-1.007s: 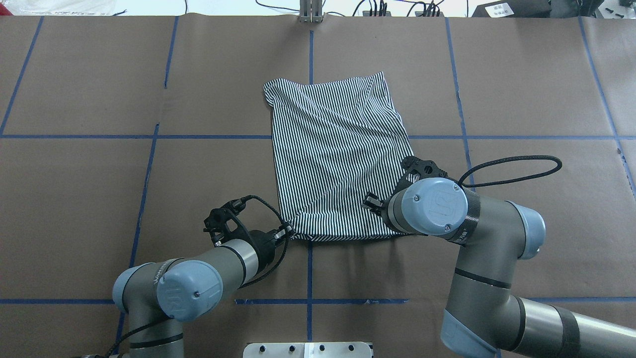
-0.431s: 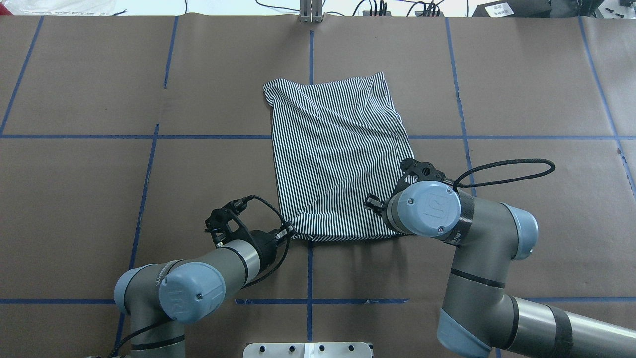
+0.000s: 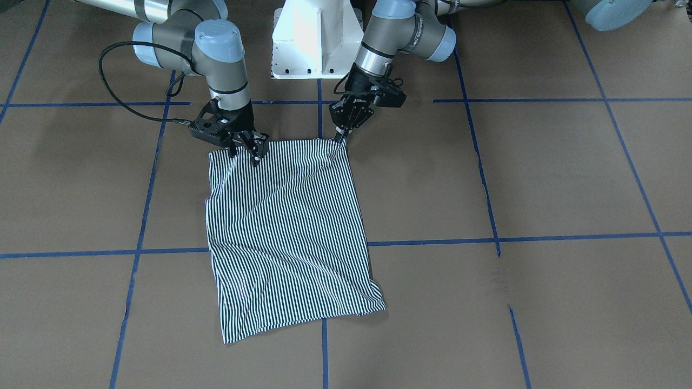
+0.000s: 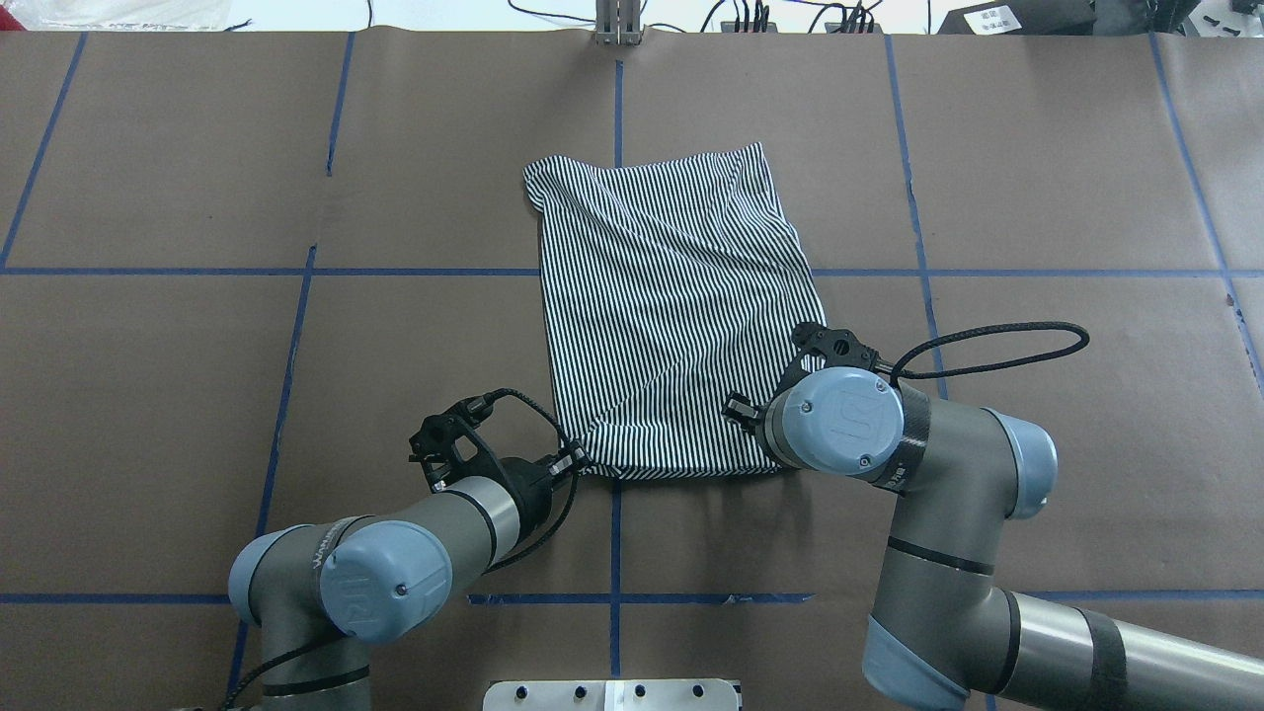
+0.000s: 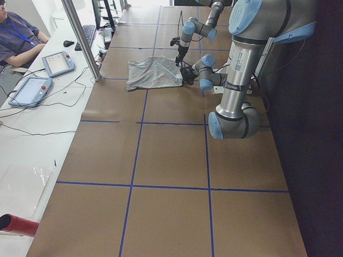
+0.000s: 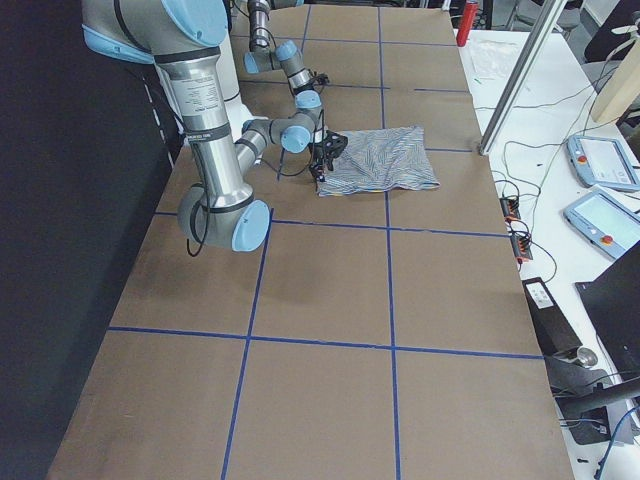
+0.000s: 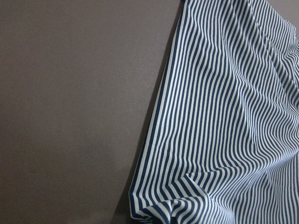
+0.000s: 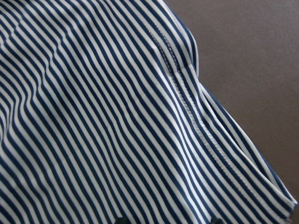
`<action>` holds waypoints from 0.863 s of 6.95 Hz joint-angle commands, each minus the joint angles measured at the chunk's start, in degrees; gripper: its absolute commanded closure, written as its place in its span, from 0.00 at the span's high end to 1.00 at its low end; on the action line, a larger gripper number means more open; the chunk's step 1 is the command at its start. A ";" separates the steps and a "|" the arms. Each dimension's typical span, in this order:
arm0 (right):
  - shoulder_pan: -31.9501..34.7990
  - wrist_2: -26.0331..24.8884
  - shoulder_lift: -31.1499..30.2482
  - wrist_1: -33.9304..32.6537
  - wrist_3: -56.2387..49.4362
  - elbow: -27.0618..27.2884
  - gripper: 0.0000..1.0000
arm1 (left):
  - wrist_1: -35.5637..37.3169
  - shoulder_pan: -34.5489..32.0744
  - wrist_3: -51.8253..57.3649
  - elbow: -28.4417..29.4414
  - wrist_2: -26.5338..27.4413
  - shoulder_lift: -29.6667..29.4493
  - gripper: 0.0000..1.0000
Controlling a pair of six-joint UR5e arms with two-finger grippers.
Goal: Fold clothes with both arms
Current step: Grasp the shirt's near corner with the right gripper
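Where the striped shirt (image 4: pixel 671 296) lies flat near the middle of the brown-papered table (image 4: pixel 1037 148), you have a gripper at each corner of its edge nearest the robot. In the front-facing view the left gripper (image 3: pixel 340 138) narrows to a point with its fingers pressed together on the shirt's corner, and the cloth rises slightly to meet them. The right gripper (image 3: pixel 244 154) stands over the opposite corner with its fingers (image 3: pixel 256 156) spread apart, tips down on or just above the fabric; you cannot tell which. The shirt is folded into a rough rectangle, slightly skewed to the blue tape lines (image 4: pixel 614 533), showing only thin navy-and-white stripes, with soft diagonal creases and a small pucker at the left gripper's corner. The right wrist camera gives you a stitched hem running along the cloth's edge. From overhead, the right arm's wrist (image 4: pixel 839 420) covers most of its own fingers. Neither wrist camera gives a clear view of fingers, only striped cloth and bare paper. In both side views the grippers are too small to judge.
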 commanded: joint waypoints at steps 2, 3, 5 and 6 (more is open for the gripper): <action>-0.09 0.05 -0.03 -0.33 -0.08 -0.20 0.35 | 0.08 0.00 0.09 0.00 0.00 -0.09 0.00; -0.26 -0.03 -0.03 -0.33 0.18 -0.73 0.14 | 0.08 0.00 0.09 0.00 0.00 -0.09 0.00; -0.26 -1.08 0.14 -0.42 0.70 -0.82 0.00 | 0.08 0.00 0.26 0.00 0.00 -0.09 0.00; -0.26 -1.18 0.23 -0.42 0.71 -0.47 0.00 | 0.08 0.00 0.26 -0.09 -0.09 -0.09 0.00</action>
